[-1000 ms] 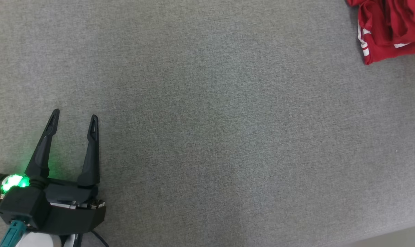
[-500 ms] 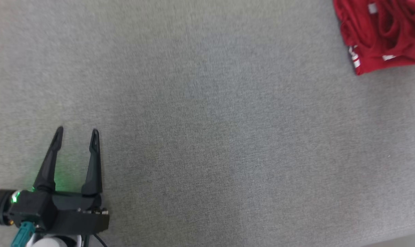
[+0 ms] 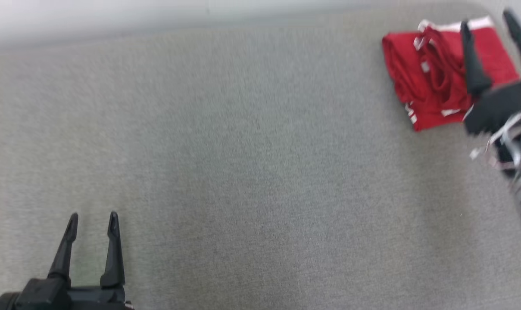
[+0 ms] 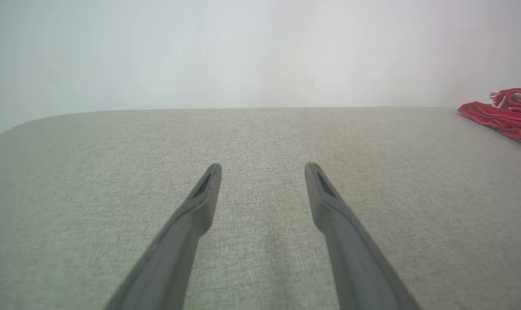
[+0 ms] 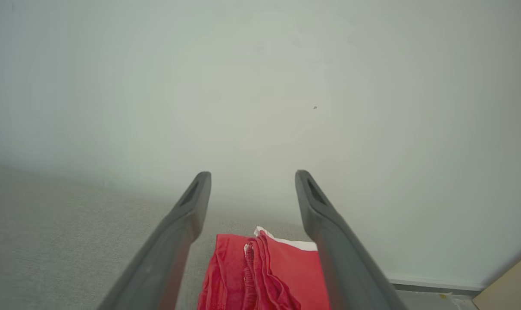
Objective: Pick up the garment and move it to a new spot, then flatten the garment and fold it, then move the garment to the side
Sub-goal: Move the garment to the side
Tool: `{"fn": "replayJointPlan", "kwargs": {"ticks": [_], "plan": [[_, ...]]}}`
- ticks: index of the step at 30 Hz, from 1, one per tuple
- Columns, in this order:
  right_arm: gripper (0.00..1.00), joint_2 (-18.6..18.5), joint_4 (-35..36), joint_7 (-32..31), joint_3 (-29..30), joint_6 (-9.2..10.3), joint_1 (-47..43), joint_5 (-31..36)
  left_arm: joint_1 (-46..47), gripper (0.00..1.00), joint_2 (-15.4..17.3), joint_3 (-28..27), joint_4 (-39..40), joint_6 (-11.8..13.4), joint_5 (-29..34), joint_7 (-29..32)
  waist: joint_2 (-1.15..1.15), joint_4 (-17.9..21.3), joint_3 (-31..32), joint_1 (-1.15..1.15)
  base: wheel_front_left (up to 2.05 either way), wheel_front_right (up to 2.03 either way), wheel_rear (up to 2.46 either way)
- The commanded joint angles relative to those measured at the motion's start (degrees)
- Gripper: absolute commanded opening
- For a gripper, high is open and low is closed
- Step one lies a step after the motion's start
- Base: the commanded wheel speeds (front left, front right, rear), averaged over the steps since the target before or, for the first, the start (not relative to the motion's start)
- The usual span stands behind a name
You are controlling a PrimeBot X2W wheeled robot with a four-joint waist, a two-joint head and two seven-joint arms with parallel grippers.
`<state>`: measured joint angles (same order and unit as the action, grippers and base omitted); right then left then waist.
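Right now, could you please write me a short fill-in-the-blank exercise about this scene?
The garment is ____ with white trim.
It lies near the far ____ corner of the grey surface.
Both the left gripper and the right gripper stand ____, holding nothing.
Missing words: red; right; open.

— Any writing, label or number you can read from where you stand?
— None. My head view is blurred. The red garment (image 3: 432,86) has white bands (image 3: 443,25) and a small white patch (image 3: 425,67), but no letters I can make out.
— From your wrists?
— Plain red cloth, a white edge, nothing legible.
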<state>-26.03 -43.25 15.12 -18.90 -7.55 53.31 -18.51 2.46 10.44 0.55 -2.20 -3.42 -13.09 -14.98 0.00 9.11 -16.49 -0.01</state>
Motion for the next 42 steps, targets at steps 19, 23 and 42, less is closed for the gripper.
{"fn": "replayJointPlan", "kwargs": {"ticks": [19, 23, 42], "plan": [[1.00, 11.7, 25.5, -1.9, 13.6, 0.16, -36.1, 3.2, -4.9, 1.00, -2.2, -1.9, -1.0, -0.4, 0.0, -0.2, 0.00, -4.9, 12.3, 0.01, 0.00, 0.00, 0.00], [1.00, 14.8, 30.9, -2.6, 15.8, 0.16, -43.5, 4.0, -5.4, 1.00, -2.5, -2.2, -1.5, -0.5, 0.2, -0.2, 0.00, -5.9, 13.5, 0.01, 0.00, 0.00, 0.00], [1.00, 20.9, 38.2, -1.9, 18.6, 0.16, -58.0, 5.7, -8.1, 1.00, -2.6, -3.1, -2.1, -0.8, -0.1, -0.2, 0.00, -7.8, 16.5, 0.01, 0.00, 0.00, 0.00]]}}
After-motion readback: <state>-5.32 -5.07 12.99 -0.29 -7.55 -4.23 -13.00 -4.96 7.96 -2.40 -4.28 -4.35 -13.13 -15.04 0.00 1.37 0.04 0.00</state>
